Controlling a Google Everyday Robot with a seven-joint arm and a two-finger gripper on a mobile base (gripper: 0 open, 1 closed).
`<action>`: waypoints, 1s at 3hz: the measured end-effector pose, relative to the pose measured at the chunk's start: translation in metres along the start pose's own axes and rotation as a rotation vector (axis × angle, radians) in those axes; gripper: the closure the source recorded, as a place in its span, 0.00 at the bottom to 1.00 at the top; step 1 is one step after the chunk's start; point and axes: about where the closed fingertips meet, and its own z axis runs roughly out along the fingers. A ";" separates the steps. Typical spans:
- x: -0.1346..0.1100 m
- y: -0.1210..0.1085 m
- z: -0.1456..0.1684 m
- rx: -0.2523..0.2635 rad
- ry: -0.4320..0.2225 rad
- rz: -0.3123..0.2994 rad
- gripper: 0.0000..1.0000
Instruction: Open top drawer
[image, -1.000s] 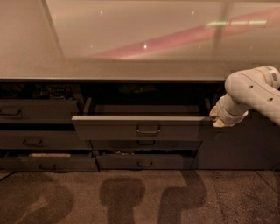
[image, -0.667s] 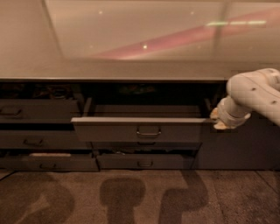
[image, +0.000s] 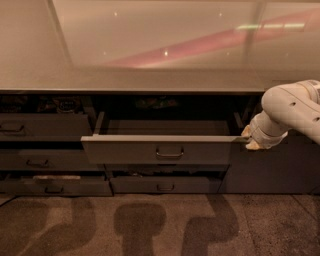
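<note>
The top drawer (image: 130, 150) is pulled out from under the counter, its wide dark grey front showing a small loop handle (image: 169, 153) at centre and its tray open behind. My gripper (image: 248, 140) sits at the drawer front's right end, level with its top edge, at the end of the white arm (image: 290, 107) coming in from the right. The wrist leaves the fingers in view.
A narrower drawer (image: 40, 127) with a like handle sits to the left, with slimmer drawers (image: 55, 186) below it and another (image: 165, 185) under the open one. The counter top (image: 135, 80) overhangs the drawers. Carpet floor (image: 160, 225) lies in front.
The drawer front has come out a little further towards the camera, and the gripper at its right end has moved with it.
</note>
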 end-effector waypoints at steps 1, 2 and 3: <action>0.000 0.000 0.000 0.000 0.000 0.000 1.00; -0.005 -0.012 -0.007 -0.010 -0.046 0.006 1.00; -0.008 -0.015 -0.014 -0.001 -0.070 0.003 1.00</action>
